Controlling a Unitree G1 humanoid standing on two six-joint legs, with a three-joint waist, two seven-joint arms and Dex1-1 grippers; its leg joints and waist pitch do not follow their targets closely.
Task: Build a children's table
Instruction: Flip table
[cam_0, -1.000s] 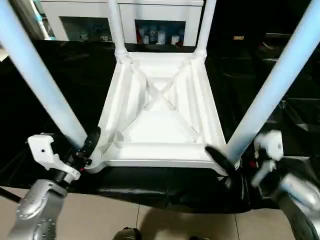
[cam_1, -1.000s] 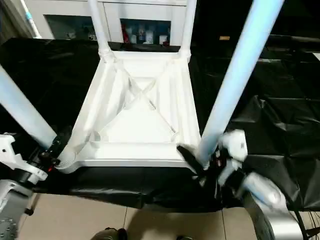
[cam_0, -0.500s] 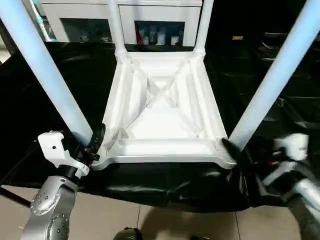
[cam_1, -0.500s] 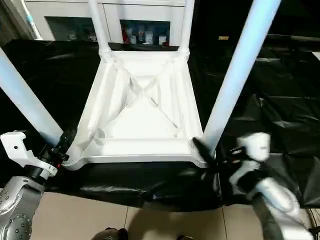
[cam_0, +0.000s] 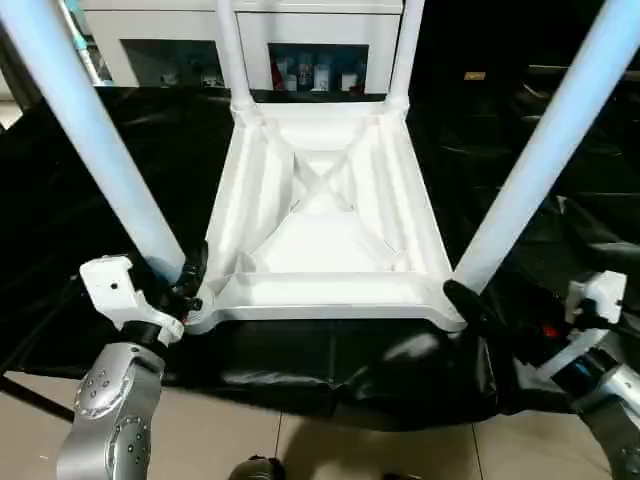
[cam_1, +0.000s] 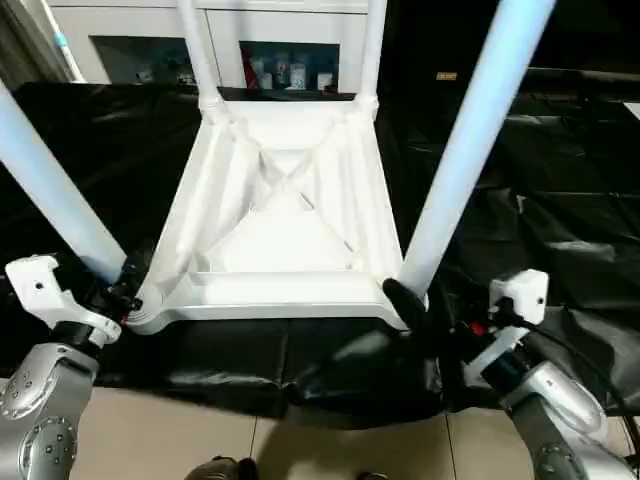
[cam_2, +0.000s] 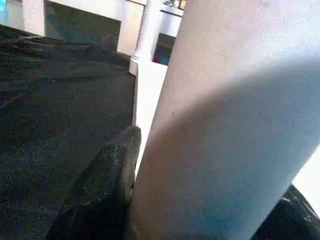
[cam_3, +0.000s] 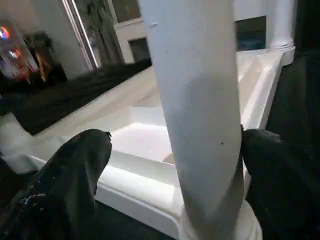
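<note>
On a black-covered work table (cam_0: 120, 150) lies the children's table, turned upside down. Its white rectangular top (cam_0: 320, 235) rests flat with the ribbed underside facing up, and its long axis runs straight away from the robot toward a white cabinet (cam_0: 300, 40) with glass doors at the back. One short edge sits close to the near edge of the work table. All four white legs stand in the corner sockets and point upward, splaying slightly outward. The near left leg (cam_0: 95, 135) and near right leg (cam_0: 545, 155) rise steeply past the camera; the far left leg (cam_0: 232, 50) and far right leg (cam_0: 402, 50) stand by the cabinet.

At the near left corner, the left gripper (cam_0: 188, 285) has its black fingers (cam_2: 107, 185) on either side of the near left leg's base, pressed against it. At the near right corner, the right gripper (cam_1: 415, 300) straddles the near right leg's base just above the socket, one finger (cam_3: 70, 185) on each side, still open around it. Grey floor tiles (cam_0: 300, 450) show below the work table.
</note>
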